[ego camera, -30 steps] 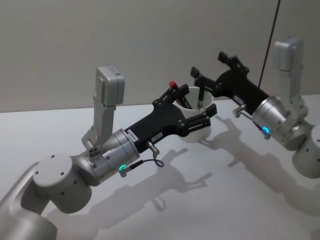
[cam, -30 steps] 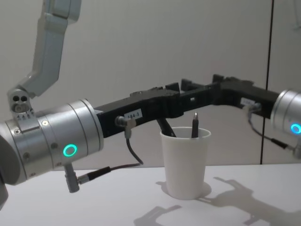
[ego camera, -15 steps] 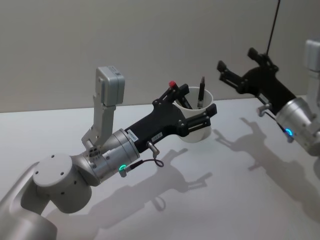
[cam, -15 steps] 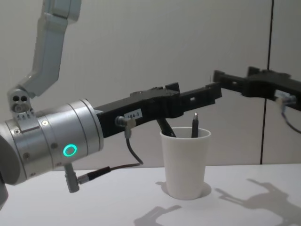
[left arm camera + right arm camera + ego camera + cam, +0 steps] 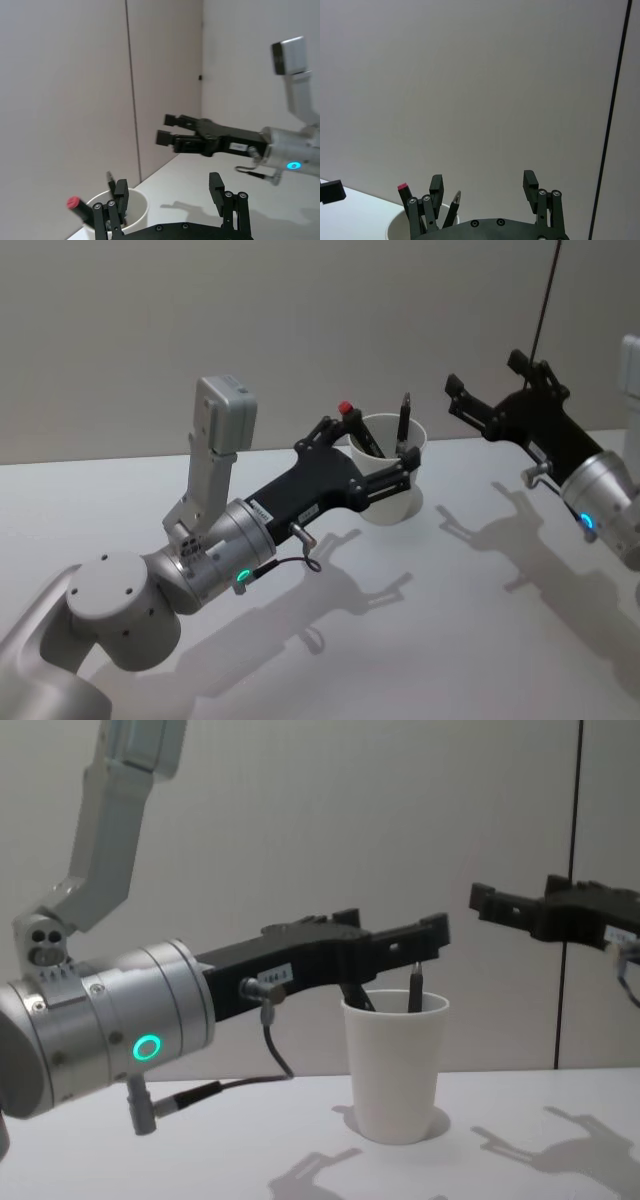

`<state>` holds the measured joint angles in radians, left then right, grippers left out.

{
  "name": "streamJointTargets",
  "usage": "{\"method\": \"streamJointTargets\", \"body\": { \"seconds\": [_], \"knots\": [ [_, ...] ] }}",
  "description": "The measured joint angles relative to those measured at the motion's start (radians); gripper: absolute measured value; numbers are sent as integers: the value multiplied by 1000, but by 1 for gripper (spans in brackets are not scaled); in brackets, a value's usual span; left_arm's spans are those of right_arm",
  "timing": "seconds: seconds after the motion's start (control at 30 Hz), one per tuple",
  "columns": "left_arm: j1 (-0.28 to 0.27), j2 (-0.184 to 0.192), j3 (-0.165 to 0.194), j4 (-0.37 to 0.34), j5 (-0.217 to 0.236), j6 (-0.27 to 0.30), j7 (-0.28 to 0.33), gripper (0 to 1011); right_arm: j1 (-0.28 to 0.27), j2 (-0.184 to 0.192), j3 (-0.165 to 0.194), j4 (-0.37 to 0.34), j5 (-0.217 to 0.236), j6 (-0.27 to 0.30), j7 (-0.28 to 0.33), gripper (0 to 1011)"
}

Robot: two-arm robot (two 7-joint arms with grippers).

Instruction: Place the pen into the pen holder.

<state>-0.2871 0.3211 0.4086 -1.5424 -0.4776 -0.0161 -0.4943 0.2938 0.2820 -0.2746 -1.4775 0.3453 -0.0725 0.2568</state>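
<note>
Standing upright on the white table (image 5: 470,640), one white paper cup (image 5: 394,1065) held two writing tools: a dark pen (image 5: 414,986) with its tip poking above the rim, leaning against the right side of the cup, and a second one with a red cap (image 5: 345,408) at the left of the rim. Two arms were in view. At the cup, the left gripper (image 5: 365,450) had its fingers spread, one on either side of the rim, holding nothing. Well to the right of the cup, raised above the table, the right gripper (image 5: 485,390) also had its fingers apart and empty, pointing left toward the cup.
</note>
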Motion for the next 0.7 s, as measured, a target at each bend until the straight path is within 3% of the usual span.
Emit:
{"method": "streamJointTargets", "body": {
  "seconds": [0.7],
  "knots": [
    [29, 36, 27, -49, 162, 18, 281, 1001, -199, 36, 32, -188, -38, 69, -123, 1001]
  ]
}}
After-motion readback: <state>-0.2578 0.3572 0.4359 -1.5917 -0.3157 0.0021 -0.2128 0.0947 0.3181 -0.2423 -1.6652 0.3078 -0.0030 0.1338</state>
